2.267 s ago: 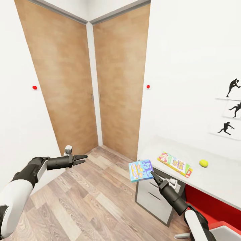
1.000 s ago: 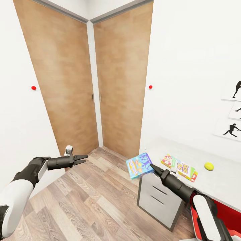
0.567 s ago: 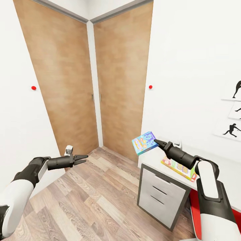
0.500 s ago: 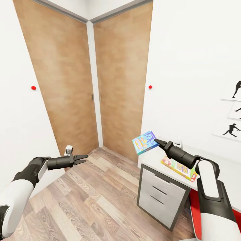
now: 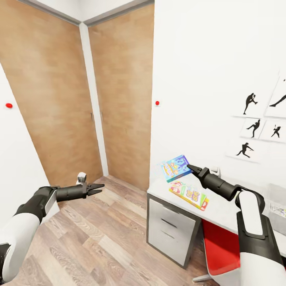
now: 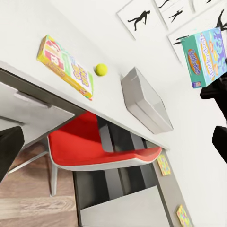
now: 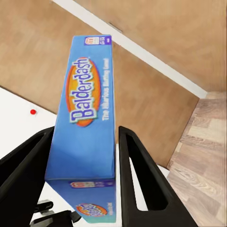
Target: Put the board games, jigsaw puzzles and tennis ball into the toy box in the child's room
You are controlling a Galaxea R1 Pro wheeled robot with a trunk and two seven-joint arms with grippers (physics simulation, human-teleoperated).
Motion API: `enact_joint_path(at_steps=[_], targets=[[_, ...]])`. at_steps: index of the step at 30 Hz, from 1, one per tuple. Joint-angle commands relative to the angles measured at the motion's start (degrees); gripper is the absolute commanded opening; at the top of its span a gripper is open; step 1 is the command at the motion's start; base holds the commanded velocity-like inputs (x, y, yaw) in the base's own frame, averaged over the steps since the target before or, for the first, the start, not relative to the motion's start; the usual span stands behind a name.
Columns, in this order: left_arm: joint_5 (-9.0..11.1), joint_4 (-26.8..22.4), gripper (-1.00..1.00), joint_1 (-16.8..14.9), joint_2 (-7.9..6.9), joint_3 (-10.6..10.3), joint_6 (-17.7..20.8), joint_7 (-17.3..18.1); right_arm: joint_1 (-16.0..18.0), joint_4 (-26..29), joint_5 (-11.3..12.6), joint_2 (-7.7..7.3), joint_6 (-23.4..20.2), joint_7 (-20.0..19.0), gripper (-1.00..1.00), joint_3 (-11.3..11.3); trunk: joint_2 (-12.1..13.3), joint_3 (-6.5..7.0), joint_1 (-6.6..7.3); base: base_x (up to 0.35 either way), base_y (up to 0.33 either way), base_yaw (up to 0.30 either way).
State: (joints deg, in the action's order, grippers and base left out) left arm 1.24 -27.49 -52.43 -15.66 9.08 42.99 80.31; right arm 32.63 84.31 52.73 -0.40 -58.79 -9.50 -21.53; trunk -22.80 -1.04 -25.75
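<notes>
My right gripper (image 5: 190,168) is shut on the small teal-blue board game (image 5: 176,167), holding it in the air above the near end of the white table (image 5: 222,212). In the right wrist view the box (image 7: 87,118) sits between both fingers (image 7: 137,175). The long yellow-red-green board game (image 5: 189,194) lies flat on the table. Further along, the left wrist view takes in the tennis ball (image 6: 100,69), the grey toy box (image 6: 144,101) and two jigsaw puzzles (image 6: 164,164) on the lower dark section. My left gripper (image 5: 97,188) hangs open over the floor, holding nothing.
Wooden doors (image 5: 119,99) fill the corner ahead. Pale drawers (image 5: 171,232) stand under the table's end, with a red chair (image 5: 222,246) tucked in beside them. Black silhouette pictures (image 5: 250,127) hang on the white wall. Wood-plank floor (image 5: 99,246) lies to the left.
The camera has turned right, shifting the scene left. My right arm has lifted the blue box from beside the drawers to above the table's end. The left arm has stayed put.
</notes>
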Motion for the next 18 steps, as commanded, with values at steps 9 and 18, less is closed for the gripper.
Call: enact_joint_path(at_steps=[9,18], targets=[[-0.01,-0.01,1.00,-0.04,-0.15,0.06,0.60,0.20,0.07,-0.11,-0.26,-0.19,-0.27,-0.61,-1.00,-0.26,-0.12,-0.11,-0.03,0.000,-0.070,-0.284],[-0.01,-0.02,1.00,-0.04,-0.32,0.15,0.58,0.28,-0.09,-0.11,-0.26,-0.02,-0.27,-0.61,-1.00,-0.36,-0.12,-0.11,-0.03,0.000,-0.002,-0.286]])
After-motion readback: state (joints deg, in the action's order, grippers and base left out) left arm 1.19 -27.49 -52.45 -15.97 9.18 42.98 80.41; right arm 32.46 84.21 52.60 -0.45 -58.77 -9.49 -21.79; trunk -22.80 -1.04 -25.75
